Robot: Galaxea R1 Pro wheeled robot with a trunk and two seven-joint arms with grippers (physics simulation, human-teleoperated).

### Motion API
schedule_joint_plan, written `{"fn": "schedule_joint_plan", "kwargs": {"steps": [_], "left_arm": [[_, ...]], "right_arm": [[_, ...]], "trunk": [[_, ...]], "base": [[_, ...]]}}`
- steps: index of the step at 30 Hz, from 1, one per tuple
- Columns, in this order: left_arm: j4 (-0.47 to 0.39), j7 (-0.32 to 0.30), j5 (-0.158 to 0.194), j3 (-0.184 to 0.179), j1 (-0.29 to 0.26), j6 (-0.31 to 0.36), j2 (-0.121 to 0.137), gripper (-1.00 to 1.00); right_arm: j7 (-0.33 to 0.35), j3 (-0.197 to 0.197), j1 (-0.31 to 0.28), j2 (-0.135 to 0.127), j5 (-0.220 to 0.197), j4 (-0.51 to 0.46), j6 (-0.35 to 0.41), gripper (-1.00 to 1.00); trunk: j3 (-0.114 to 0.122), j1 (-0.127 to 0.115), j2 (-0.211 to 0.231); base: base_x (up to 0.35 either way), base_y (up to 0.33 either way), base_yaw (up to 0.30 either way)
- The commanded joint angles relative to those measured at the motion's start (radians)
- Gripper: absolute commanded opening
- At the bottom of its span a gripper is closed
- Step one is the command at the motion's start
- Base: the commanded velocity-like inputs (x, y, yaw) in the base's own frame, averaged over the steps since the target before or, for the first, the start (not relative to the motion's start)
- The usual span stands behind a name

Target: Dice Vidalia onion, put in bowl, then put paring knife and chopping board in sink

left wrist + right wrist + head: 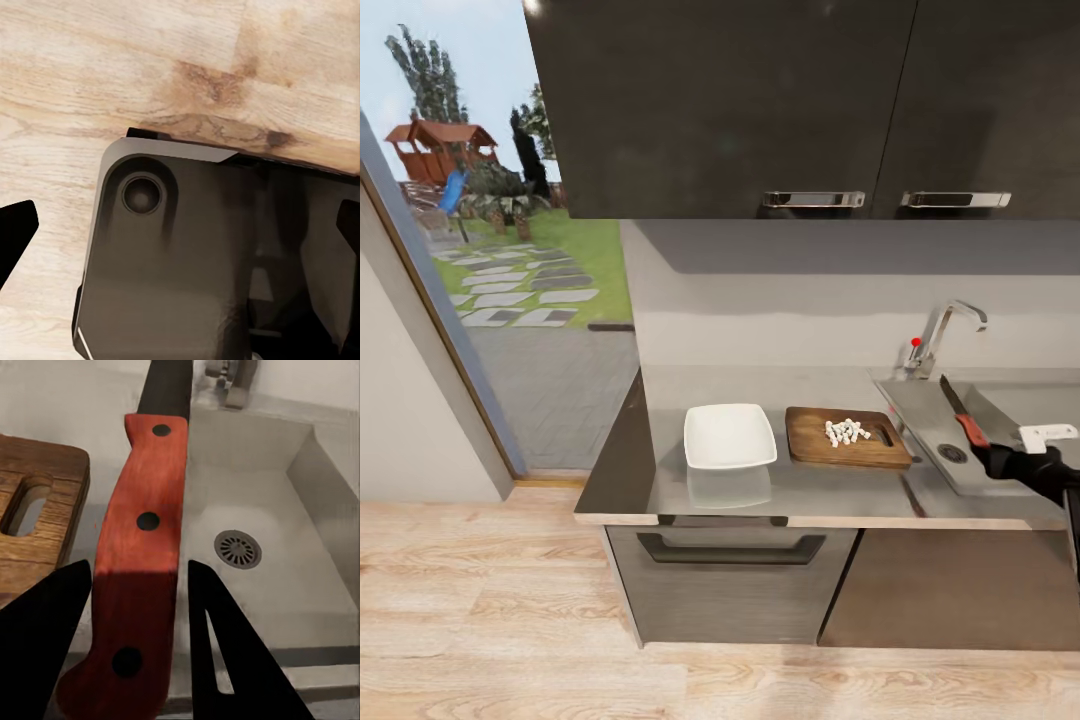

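Right pincer [135, 649] grasps the paring knife [142, 532] by its red handle, above the sink [300, 585].

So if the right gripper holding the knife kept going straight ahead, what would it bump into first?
Probably the sink. The right gripper holds the paring knife pointing over the basin toward the tap, so the blade tip would likely meet the back rim or tap first, though depth is unclear.

Diced onion [847, 431] on chopping board [815, 443]
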Motion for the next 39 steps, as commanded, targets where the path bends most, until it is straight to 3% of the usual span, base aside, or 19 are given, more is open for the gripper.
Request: {"fn": "schedule_joint_plan", "kwargs": {"steps": [1,6,16,33,36,39], "left_arm": [[0.002,-0.006,0.011,-0.007,-0.001,-0.004,0.0,1.0],[0.002,-0.006,0.011,-0.007,-0.001,-0.004,0.0,1.0],[0.004,-0.006,0.011,-0.007,-0.001,-0.004,-0.001,1.0],[0.004,-0.006,0.011,-0.007,-0.001,-0.004,-0.001,1.0],[0.004,-0.006,0.011,-0.007,-0.001,-0.004,-0.001,1.0],[0.004,-0.006,0.011,-0.007,-0.001,-0.004,-0.001,1.0]], "right_arm": [[0.033,-0.007,-0.001,-0.001,0.009,-0.007,0.017,-1.0],[0.076,-0.019,-0.001,-0.012,0.009,-0.015,0.041,-1.0],[0.079,-0.015,-0.001,-0.008,0.01,-0.015,0.043,-1.0],[0.078,-0.008,-0.001,0.001,0.02,-0.003,0.046,-1.0],[0.058,0.012,-0.001,0.007,0.024,0.021,0.047,-1.0],[0.002,0.069,-0.001,0.01,0.035,0.048,0.047,-1.0]], "trunk": [[-0.001,0.0,-0.001],[-0.001,0.0,-0.001],[-0.001,0.0,-0.001],[-0.001,0.0,-0.001],[-0.001,0.0,-0.001],[-0.001,0.0,-0.001]], "base": [[0.0,0.0,0.0],[0.0,0.0,0.0],[0.0,-0.004,0.0],[0.101,-0.221,0.0],[0.261,-0.011,0.0],[0.276,-0.003,0.0]]}}
